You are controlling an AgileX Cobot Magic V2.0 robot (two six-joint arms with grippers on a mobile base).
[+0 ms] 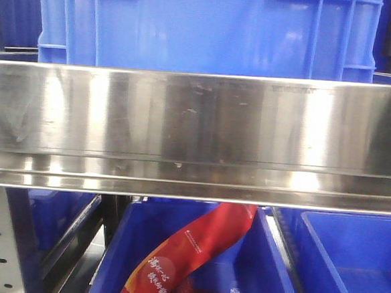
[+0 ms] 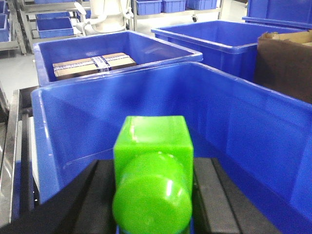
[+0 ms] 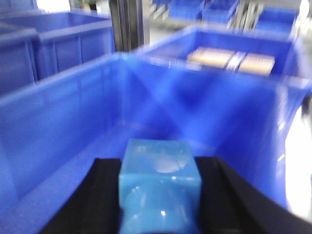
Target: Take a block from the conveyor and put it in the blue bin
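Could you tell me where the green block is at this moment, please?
In the left wrist view the green block sits low and centred, gripped between the left gripper's black jaws, over the open blue bin.

Left gripper [image 2: 152,204]: two flat matte-black fingers [image 2: 220,195], broad, squared inner edges, flaring to a dark body at the frame bottom. Right gripper [image 3: 158,200]: same black fingers [image 3: 222,195], blurred. No cables, screws or markings visible in either wrist view.
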